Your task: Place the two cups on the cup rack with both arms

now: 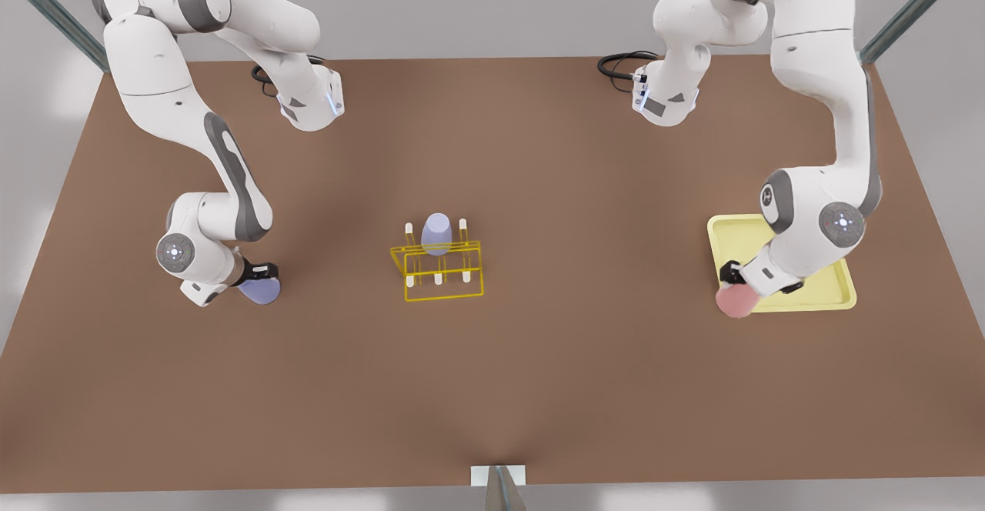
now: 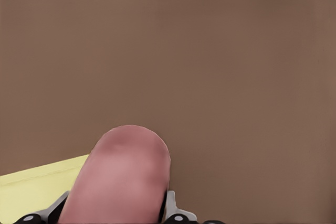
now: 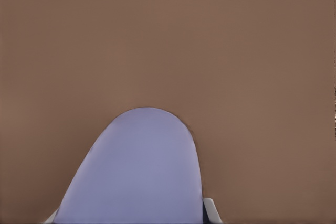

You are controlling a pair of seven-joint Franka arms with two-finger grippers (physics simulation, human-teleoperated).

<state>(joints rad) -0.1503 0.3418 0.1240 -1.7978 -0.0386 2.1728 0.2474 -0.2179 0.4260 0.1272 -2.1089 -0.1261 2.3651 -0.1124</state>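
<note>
- The left gripper (image 1: 735,286) is at the front view's right, over the near corner of the pale yellow tray (image 1: 835,294). Its fingers (image 2: 176,213) are closed on the pink cup (image 1: 736,301), one finger on each side of the cup.
- In the left wrist view the pink cup (image 2: 123,179) sticks out past the fingertips, with its rounded closed end away from the camera. A corner of the tray (image 2: 31,195) is seen just beside it.
- The right gripper (image 1: 258,280) is at the front view's left, low above the brown surface (image 1: 539,388). Its fingers (image 3: 210,209) hold a lavender cup (image 1: 262,290), which lies between them and reaches out beyond them.
- In the right wrist view this lavender cup (image 3: 139,174) has a finger on each side of its wide part, and its rounded end points away from the wrist.
- The yellow wire cup rack (image 1: 439,268) stands in the middle of the surface, well apart from both grippers.
- A second lavender cup (image 1: 436,232) sits upside down on a back peg of the rack, between two white-tipped pegs.
</note>
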